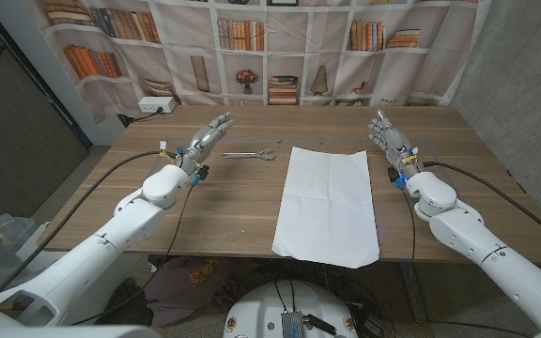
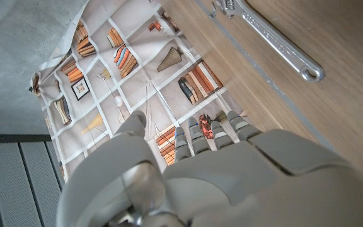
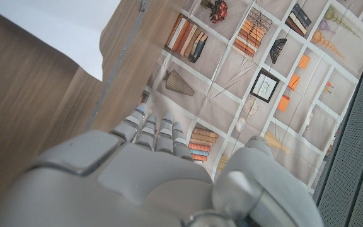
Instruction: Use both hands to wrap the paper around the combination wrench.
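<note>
Head view: the white paper (image 1: 327, 204) lies flat at the centre of the wooden counter (image 1: 233, 202). The combination wrench (image 1: 249, 155) lies at its 10 o'clock, just beside the sheet and apart from it. The left hand (image 1: 207, 141), at 10 o'clock, and the right hand (image 1: 390, 141), at 2 o'clock, are both released, fingers extended, grasping nothing.

A big wooden table (image 1: 458, 141) stands in front of a curtain (image 1: 299, 47) with bookshelves, books and a vase of flowers printed on it. A white power strip (image 1: 156, 107) sits by the table's far left corner
</note>
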